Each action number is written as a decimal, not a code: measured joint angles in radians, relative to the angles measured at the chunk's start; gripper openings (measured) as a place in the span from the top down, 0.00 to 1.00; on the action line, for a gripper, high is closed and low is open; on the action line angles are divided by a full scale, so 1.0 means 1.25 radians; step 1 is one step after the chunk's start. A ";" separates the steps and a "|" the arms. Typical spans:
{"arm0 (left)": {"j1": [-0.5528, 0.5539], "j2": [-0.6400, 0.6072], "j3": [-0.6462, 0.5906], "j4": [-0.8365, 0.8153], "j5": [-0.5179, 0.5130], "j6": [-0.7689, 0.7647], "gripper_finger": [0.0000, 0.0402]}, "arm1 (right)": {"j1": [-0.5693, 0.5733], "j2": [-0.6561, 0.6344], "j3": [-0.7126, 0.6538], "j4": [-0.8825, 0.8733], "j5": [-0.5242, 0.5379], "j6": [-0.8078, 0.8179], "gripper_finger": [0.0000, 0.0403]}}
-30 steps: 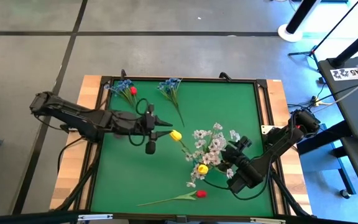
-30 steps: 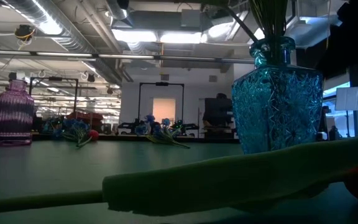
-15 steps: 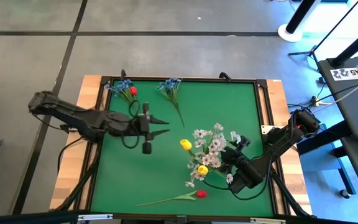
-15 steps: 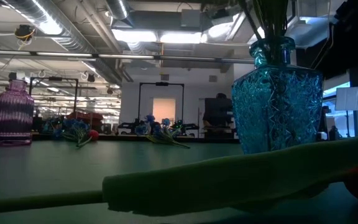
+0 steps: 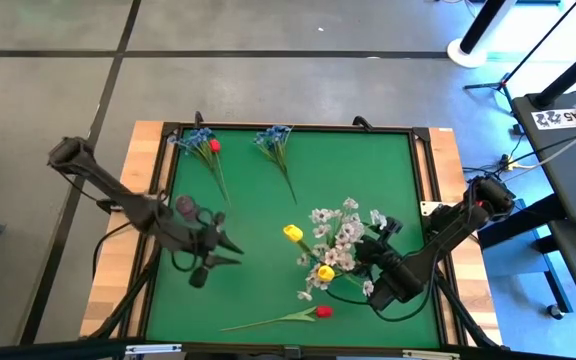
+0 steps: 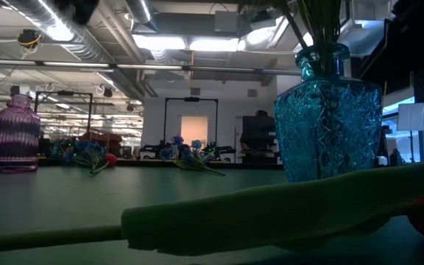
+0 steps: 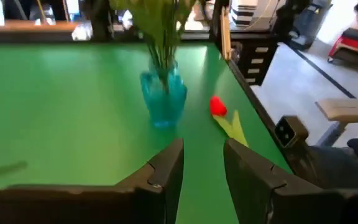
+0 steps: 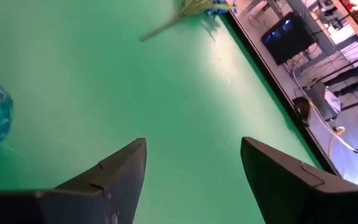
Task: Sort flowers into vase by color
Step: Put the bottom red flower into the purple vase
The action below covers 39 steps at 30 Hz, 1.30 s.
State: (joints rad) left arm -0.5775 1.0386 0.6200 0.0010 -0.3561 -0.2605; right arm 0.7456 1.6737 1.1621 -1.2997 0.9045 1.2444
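A blue glass vase (image 6: pixel 326 110) (image 7: pixel 163 96) stands on the green mat. It holds white sprigs (image 5: pixel 340 238) and two yellow buds (image 5: pixel 291 233) (image 5: pixel 325 272). A red tulip (image 5: pixel 323 312) (image 7: pixel 218 106) lies flat near the mat's near edge. Two blue sprigs (image 5: pixel 200 140) (image 5: pixel 273 140) lie at the far edge, with a red bud (image 5: pixel 214 146) beside the left one. A purple vase (image 6: pixel 13 132) stands far left. My left gripper (image 5: pixel 230 252) (image 7: pixel 201 174) hangs open left of the blue vase, with nothing between its fingers. My right gripper (image 5: pixel 386 235) (image 8: pixel 194 162) is partly open just right of that vase.
The mat's black frame (image 5: pixel 423 128) and the wooden table rim (image 5: pixel 446 160) border the work area. Open green mat (image 5: pixel 258 290) lies between my left gripper and the red tulip. Cables and equipment stand beyond the table's right side.
My left gripper has swung away from the blue vase toward the table's near and left edges, sinking lower and turning its fingers toward the near right. The yellow bud that lay by its fingertips a second ago now stands with the bunch in the vase.
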 joint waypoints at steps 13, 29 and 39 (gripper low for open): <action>-0.016 0.469 0.128 0.197 -0.022 -0.086 0.73 | 0.001 0.000 0.116 -0.119 -0.180 -0.001 0.35; -0.038 0.795 0.478 0.105 -0.021 -0.127 0.52 | 0.154 0.000 0.094 0.002 -0.340 0.127 0.35; -0.036 0.916 0.612 0.073 -0.067 -0.156 0.53 | 0.239 0.000 0.094 0.084 -0.291 0.194 0.35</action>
State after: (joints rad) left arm -0.6221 2.1833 1.3846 0.0922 -0.4396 -0.4552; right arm 1.0440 1.6733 1.2800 -1.1952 0.5413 1.4867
